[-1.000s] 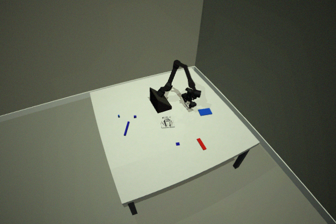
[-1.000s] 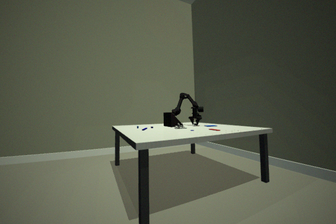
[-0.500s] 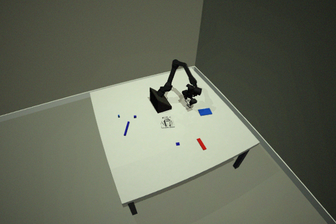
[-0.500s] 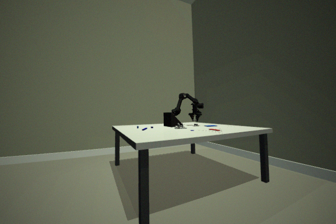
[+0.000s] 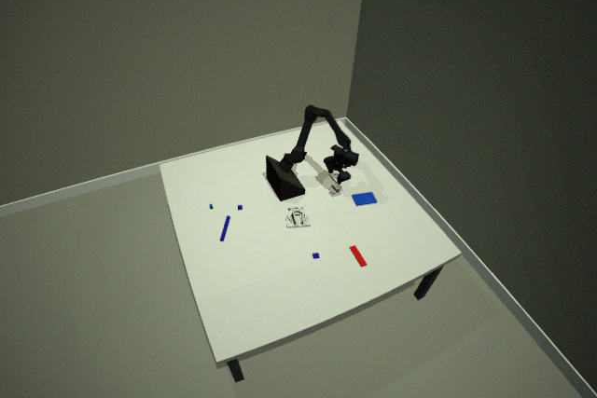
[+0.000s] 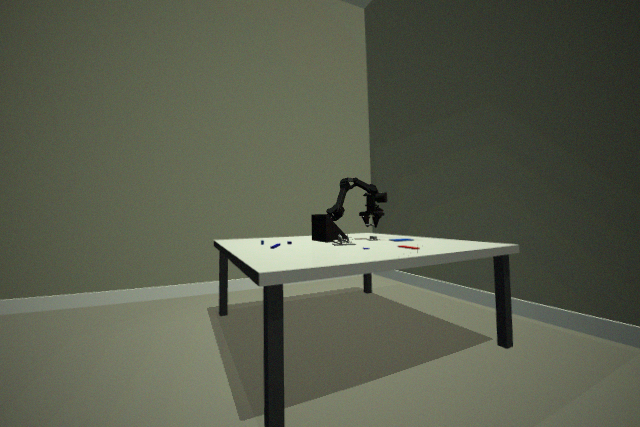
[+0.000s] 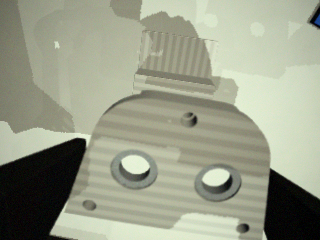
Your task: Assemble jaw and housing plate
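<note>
My gripper (image 5: 337,174) (image 6: 370,223) (image 7: 172,162) is shut on the pale grey housing plate (image 7: 145,134), one finger at each side edge. The plate has a rounded end, two ringed holes and smaller holes. It hangs above the table, over a small ribbed stand (image 5: 333,188) (image 6: 373,237) (image 7: 175,56). The base (image 5: 298,226) with the jaw parts lies on the table in front of the robot's foot, and shows in the exterior view (image 6: 343,244) as a low cluster. The jaws, pins and teeth are too small to tell whether they mesh.
A blue slab (image 5: 364,199) (image 6: 401,239) (image 7: 316,20) lies right of the stand. A red bar (image 5: 357,255) (image 6: 408,247) and a small blue cube (image 5: 315,255) lie nearer the front. A dark blue bar (image 5: 225,228) and two small blue blocks lie left of the base.
</note>
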### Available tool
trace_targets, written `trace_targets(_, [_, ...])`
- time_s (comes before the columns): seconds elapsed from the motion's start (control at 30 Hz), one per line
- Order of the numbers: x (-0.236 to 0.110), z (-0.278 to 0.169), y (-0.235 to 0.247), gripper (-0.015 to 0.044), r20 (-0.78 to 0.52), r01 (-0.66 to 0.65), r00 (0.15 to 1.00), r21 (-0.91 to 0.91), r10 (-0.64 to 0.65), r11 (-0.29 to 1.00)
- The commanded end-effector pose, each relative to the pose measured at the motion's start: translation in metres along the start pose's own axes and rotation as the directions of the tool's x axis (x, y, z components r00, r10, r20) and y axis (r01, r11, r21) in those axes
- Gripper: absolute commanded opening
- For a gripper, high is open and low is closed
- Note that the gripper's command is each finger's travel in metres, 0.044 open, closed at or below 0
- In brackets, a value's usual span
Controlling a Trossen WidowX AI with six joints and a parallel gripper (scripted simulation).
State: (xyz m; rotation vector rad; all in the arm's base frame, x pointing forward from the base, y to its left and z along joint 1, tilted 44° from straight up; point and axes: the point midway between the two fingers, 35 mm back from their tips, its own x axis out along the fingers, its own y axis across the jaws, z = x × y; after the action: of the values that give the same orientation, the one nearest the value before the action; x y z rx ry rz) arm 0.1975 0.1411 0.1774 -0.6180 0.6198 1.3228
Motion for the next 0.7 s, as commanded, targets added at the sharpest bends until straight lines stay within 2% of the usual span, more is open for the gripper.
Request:
trace_targets(0.0, [0.000,-0.006,-0.006,0.0351,-0.007,0.002,1.000,0.055,-0.002,0.998])
trace_targets(0.67, [0.005,-0.059,-0.044,0.0351,-0.064,0.035,0.998,0.440,-0.007,0.897])
